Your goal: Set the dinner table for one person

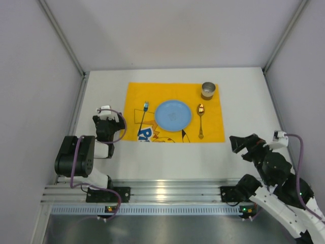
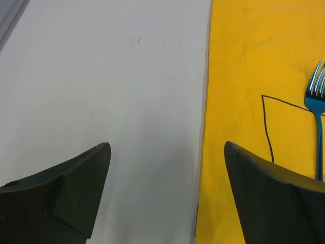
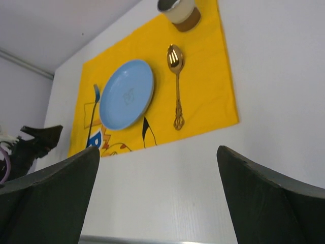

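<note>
The white dinner table carries a yellow printed mat. On the mat lie a blue plate, a blue fork to its left and a gold spoon to its right. A metal cup stands at the mat's far right corner. My left gripper is open over bare table just left of the mat's edge, holding nothing; the fork lies ahead to its right. My right gripper is open and empty near the front right, facing the plate, spoon and cup.
White walls with metal frame posts close in the table on three sides. An aluminium rail with both arm bases runs along the near edge. The left arm shows at the left of the right wrist view.
</note>
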